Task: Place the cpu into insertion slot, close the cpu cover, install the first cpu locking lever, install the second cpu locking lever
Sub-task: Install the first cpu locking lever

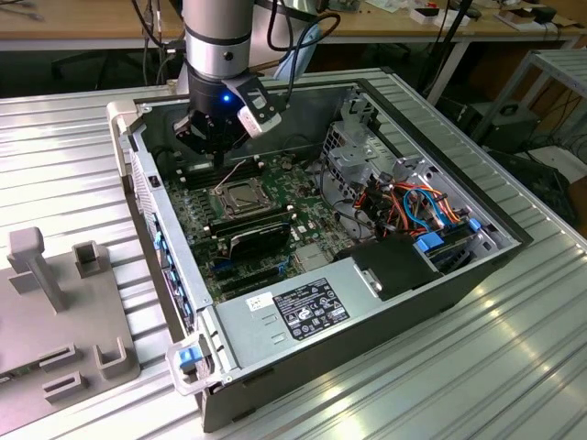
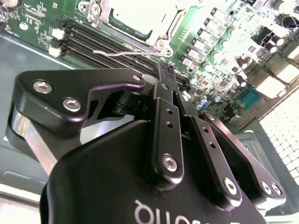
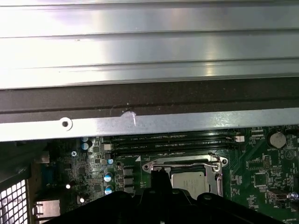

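Observation:
The cpu [image 3: 189, 181] lies flat in the insertion slot [image 1: 244, 196] on the green board, its pale metal top showing through the window of the cpu cover [image 2: 105, 16], which is folded down over it. One thin wire locking lever [image 3: 187, 164] lies along the cover's edge. Another lever [image 2: 117, 52] stands free, slanting up beside the socket [image 1: 235, 170]. My black gripper [image 2: 168, 71] is shut with nothing between its fingers. Its tips hang just off the socket's corner, close to the free lever and above the memory slots [image 2: 103, 42].
The open computer case sits on a ribbed metal table, with its side wall [image 3: 140, 123] close behind the gripper. A power supply [image 1: 303, 307] and a bundle of coloured cables [image 1: 413, 206] sit in the case in the exterior view. A grey fixture [image 1: 64, 302] stands at that view's left.

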Tool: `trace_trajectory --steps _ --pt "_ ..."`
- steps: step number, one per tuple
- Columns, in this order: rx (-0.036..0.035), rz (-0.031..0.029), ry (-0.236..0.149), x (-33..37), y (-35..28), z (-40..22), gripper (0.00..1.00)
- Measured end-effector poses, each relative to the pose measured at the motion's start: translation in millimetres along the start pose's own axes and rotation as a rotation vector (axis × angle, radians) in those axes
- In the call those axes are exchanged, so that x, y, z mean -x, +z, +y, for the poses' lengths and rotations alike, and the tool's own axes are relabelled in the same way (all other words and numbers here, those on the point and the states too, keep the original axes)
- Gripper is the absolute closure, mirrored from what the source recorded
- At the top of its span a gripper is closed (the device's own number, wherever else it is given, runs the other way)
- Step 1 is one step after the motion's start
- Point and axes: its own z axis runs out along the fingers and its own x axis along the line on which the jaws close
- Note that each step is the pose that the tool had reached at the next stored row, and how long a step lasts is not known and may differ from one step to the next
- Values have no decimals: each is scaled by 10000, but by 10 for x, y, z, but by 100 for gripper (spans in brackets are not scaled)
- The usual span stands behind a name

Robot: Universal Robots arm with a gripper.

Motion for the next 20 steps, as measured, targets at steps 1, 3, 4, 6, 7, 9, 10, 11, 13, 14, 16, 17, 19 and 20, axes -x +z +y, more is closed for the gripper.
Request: trace_trajectory --steps 1,3,4,6,7,9,10,11,13,14,16,17,19,20 --pt "0 0 -1 0 0 0 89" --pt "5 1 -54 1 1 0 89" --pt "5 1 -55 1 1 0 89" --pt "6 1 -57 3 1 0 89" --pt "6 1 -58 6 2 0 89" --pt "5 0 -56 14 3 1 89" --pt "6 0 -56 18 5 1 89" --pt "5 1 -55 26 6 1 89" --pt "5 1 -55 33 7 2 89" --pt "5 1 -55 36 8 2 89" --pt "6 1 -55 42 9 2 89" --pt "5 0 -56 46 10 3 89" --pt "5 1 -56 51 11 3 89" --pt "5 1 -55 54 12 3 89"
